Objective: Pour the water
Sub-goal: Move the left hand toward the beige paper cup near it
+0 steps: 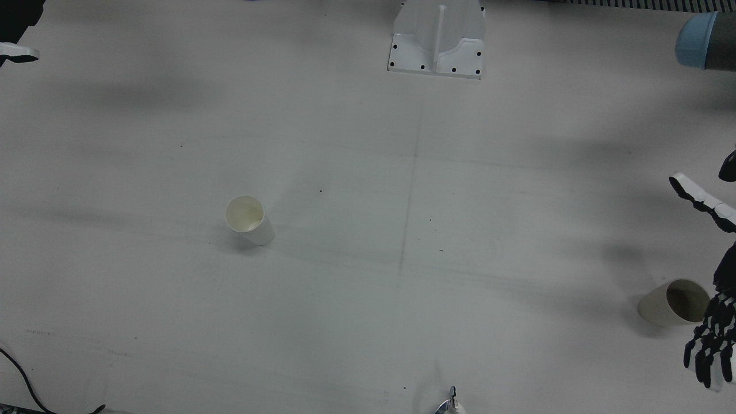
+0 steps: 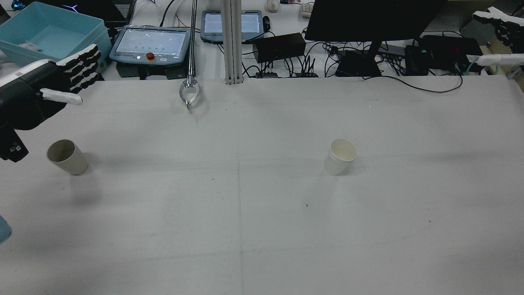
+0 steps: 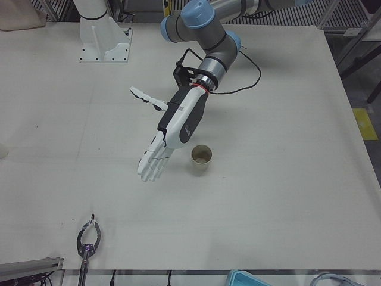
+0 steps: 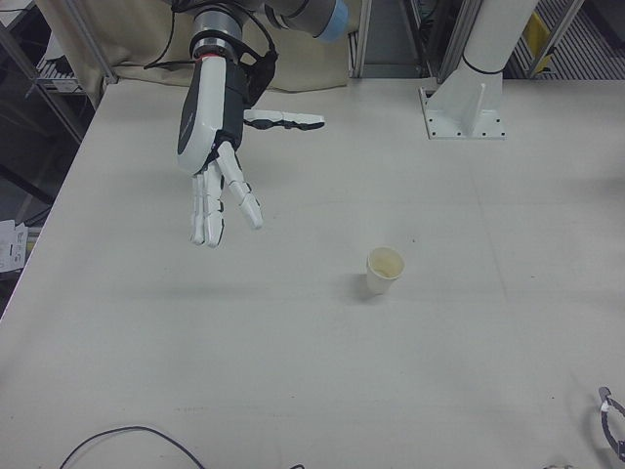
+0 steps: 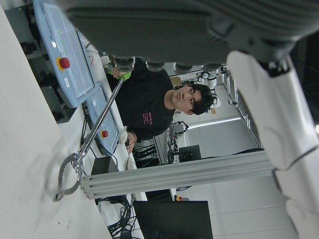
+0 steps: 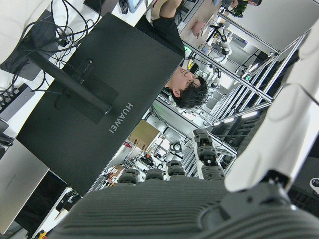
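Two paper cups stand upright, well apart on the surface: a white cup and a tan cup. Left robot hand hovers beside the tan cup, fingers spread, empty; right robot hand likewise spread, empty.

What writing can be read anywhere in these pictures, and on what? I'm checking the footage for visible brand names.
"HUAWEI": on the back of the black monitor, in the right hand view.
Pink print on a person's black shirt, in the left hand view: too small to read.
Screens of the two control tablets behind the table, in the rear view: too blurred to read.
The two paper cups carry no writing that shows.
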Controlling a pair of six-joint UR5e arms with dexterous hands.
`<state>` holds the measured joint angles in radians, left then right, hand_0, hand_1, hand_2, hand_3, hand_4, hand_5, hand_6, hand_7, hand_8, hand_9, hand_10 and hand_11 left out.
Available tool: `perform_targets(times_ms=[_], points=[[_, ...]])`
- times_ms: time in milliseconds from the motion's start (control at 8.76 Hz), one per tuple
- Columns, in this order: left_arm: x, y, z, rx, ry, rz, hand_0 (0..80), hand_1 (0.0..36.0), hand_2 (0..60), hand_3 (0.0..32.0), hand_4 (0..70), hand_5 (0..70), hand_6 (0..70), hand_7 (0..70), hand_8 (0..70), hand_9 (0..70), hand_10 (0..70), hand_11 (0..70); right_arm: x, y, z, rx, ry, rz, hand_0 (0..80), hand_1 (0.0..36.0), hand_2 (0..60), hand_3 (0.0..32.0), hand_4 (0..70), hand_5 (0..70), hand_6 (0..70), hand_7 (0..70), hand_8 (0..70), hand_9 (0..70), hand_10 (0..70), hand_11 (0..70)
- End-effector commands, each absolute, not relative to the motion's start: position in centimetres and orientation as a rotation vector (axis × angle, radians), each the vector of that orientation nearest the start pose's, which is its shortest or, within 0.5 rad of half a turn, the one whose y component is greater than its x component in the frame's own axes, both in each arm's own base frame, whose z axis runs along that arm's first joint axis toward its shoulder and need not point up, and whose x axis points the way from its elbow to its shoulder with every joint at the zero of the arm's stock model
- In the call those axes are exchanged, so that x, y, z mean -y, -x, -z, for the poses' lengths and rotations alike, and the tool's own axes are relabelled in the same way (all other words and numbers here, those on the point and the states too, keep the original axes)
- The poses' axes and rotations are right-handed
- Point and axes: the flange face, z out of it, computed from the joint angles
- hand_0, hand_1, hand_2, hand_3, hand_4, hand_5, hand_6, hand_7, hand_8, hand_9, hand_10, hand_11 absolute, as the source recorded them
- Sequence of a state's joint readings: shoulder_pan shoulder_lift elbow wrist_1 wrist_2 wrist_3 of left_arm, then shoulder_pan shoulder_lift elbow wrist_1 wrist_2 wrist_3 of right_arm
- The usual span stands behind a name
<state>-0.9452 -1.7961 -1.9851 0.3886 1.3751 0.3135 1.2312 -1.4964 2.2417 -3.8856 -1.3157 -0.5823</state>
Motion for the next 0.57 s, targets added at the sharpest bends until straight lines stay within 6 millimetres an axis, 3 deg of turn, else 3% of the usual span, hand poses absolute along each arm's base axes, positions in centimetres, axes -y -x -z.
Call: perform_targets(times_ms=[0,228,456], points=[[50.7,-16.8,-49.8,-2.222,-0.023,1.630,46.9,10.9,0.0,16.0,0.0,0.0,0.0,0.0,0.0,1.1,0.0,1.1,44.6,-1.7,-41.8,-2.540,0.661,2.449,44.6,8.9,3.7,0.0,5.6,4.8,3.2,2.1,2.0,1.9,0.1,0.9],[48.8,-15.6,-57.6,-2.178,-0.090,1.612,46.8,11.1,0.0,14.0,0.0,0.0,0.0,0.0,0.0,1.1,0.0,1.0,44.6,-1.4,-41.8,-2.548,0.657,2.449,43.8,8.2,1.0,0.0,4.4,2.0,0.0,0.0,1.1,0.1,0.0,0.0],[48.2,-15.1,-63.0,-2.155,-0.120,1.599,47.2,11.8,0.0,15.0,0.0,0.0,0.0,0.0,0.0,1.5,0.0,1.3,44.5,-1.4,-41.9,-2.547,0.658,2.454,43.9,8.2,1.9,0.0,5.7,3.2,1.3,0.0,1.2,0.3,0.0,0.0]])
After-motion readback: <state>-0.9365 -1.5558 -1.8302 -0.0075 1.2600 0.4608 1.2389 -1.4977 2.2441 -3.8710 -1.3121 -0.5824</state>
